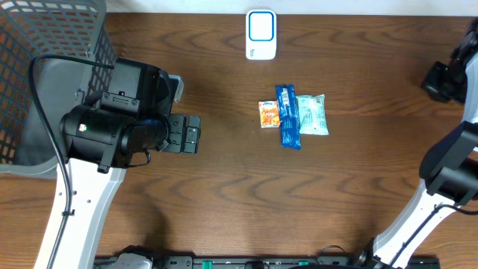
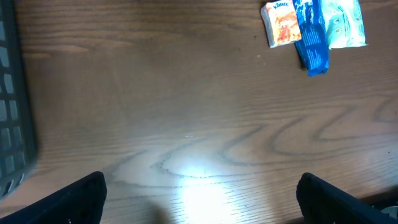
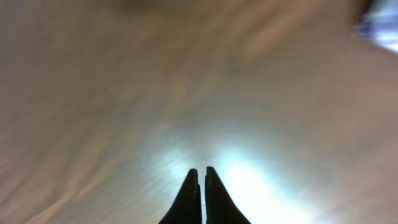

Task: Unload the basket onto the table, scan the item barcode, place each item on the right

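Note:
Three small items lie side by side mid-table: an orange packet [image 1: 269, 113], a blue packet [image 1: 288, 116] and a pale green tissue pack [image 1: 312, 114]. No barcode shows on them. A white scanner [image 1: 261, 34] stands at the far edge. My left gripper [image 1: 187, 134] hovers open to the left of the items, well apart from them. Its wrist view shows the orange packet [image 2: 283, 23], blue packet [image 2: 311, 34] and tissue pack [image 2: 342, 23] at top right, beyond the left gripper [image 2: 202, 199]. My right gripper [image 1: 429, 81] is at the far right edge; the right gripper [image 3: 202, 171] is shut and empty over blurred wood.
A grey mesh basket [image 1: 45, 60] fills the left end of the table, and its wall shows as the basket [image 2: 9, 124] at the left edge of the left wrist view. The right arm's base stands at the front right corner.

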Robot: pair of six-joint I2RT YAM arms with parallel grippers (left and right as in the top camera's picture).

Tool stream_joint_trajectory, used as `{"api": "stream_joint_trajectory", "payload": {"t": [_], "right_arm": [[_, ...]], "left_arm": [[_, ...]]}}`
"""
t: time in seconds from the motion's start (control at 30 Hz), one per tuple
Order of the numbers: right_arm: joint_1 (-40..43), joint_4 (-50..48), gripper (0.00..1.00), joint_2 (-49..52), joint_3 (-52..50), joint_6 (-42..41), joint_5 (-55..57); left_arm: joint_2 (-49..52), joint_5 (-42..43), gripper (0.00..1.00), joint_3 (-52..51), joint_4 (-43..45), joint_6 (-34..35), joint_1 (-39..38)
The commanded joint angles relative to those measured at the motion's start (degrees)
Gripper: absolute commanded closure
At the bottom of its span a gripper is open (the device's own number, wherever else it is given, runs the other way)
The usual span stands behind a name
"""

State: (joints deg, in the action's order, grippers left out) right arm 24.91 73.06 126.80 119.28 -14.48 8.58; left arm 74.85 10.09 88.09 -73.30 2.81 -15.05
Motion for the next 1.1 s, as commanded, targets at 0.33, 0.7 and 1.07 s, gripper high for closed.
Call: {"api": "stream_joint_trajectory", "payload": {"t": [0.33,0.7,1.07], "right_arm": [[12.66,-7.91,0.55,-0.90,-1.75,5.35,7.21],[13.46,-22.45,0.50,-0.90,-9.99,16.52,14.03],[14.32,-36.11,0.51,-0.79,-21.05,22.64,14.08]], "left_arm": [[0.17,-0.72,0.02,0.52,-0.20,0.07,0.31],[0.17,-0.72,0.02,0.52,-0.20,0.07,0.31],[0.17,-0.72,0.02,0.52,-0.20,0.07,0.31]]}}
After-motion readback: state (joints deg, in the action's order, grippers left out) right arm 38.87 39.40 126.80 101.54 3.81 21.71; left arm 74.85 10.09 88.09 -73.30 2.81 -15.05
